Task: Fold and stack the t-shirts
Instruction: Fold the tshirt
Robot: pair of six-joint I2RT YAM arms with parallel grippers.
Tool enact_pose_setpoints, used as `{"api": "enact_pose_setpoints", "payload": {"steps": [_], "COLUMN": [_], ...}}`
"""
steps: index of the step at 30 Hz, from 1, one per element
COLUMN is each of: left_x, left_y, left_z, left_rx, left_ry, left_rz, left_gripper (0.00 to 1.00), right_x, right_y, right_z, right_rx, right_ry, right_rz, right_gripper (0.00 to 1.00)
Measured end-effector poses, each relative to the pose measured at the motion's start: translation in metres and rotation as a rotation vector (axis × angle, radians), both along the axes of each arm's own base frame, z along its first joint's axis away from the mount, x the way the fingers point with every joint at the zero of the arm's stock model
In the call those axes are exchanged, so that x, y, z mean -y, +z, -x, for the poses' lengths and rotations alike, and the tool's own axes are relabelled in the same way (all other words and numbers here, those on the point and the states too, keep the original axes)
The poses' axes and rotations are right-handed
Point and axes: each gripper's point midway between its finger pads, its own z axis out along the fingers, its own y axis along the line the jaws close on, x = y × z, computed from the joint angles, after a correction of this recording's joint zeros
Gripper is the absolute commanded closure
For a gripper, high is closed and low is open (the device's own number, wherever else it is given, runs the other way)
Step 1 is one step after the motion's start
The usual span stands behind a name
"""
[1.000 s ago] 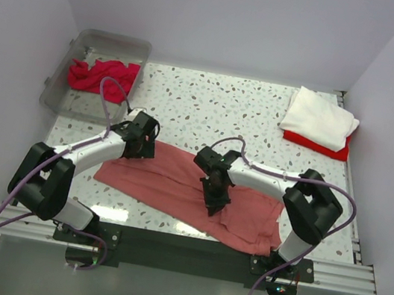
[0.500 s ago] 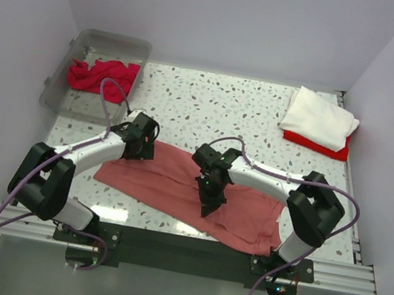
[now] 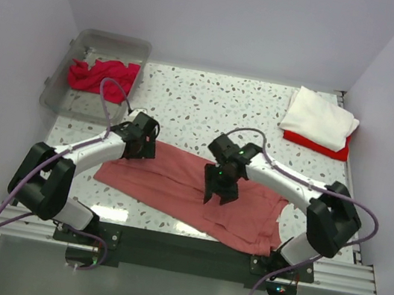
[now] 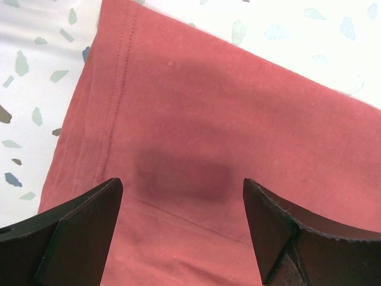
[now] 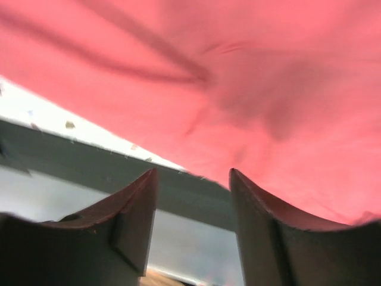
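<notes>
Top camera looks down from above the near edge over the whole speckled white table [image 3: 213, 97]; both wrist cameras sit close over its faded coral-red cloth shirt [image 3: 169, 179].

Robot lab cell: white enclosure walls [image 3: 226, 16], speckled table [image 3: 212, 104], aluminium rail [image 3: 342, 274].

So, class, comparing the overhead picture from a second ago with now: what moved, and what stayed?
The right gripper shifted slightly right and away from the near edge above the coral-red shirt, fingers open, holding nothing; its elbow swung out to the right. The left gripper, also open, the white shirt, bright red shirt, crimson shirt and bin stayed put.
</notes>
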Motion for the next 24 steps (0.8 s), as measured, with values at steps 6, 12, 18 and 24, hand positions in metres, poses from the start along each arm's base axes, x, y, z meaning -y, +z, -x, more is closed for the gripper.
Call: {"api": "enact_pose_setpoints", "payload": {"steps": [6,12,18,24], "left_x": [0.008,0.009,0.013,0.010], "left_y": [-0.006,-0.025,-0.028,-0.029], "left_z": [-0.005,0.001,-0.007,-0.003], "left_rx": [0.002,-0.037,-0.007,0.019], "left_ry": [-0.014,-0.021,-0.019,0.008], "left_rz": [0.032,0.030,0.048,0.059], "left_gripper": [0.12,0.12,0.12,0.12], "right_x": [0.076,0.119,0.138,0.143], "right_y": [0.014,-0.008,-0.034,-0.058], "right_z": [-0.043,-0.039,-0.040,-0.051], "right_rx": [0.109,0.082,0.040,-0.028], "right_ry": [-0.291,-0.402,-0.444,-0.457], "right_rz": [0.009,0.093,0.160,0.206], "right_gripper": [0.27,0.27,0.27,0.27]}}
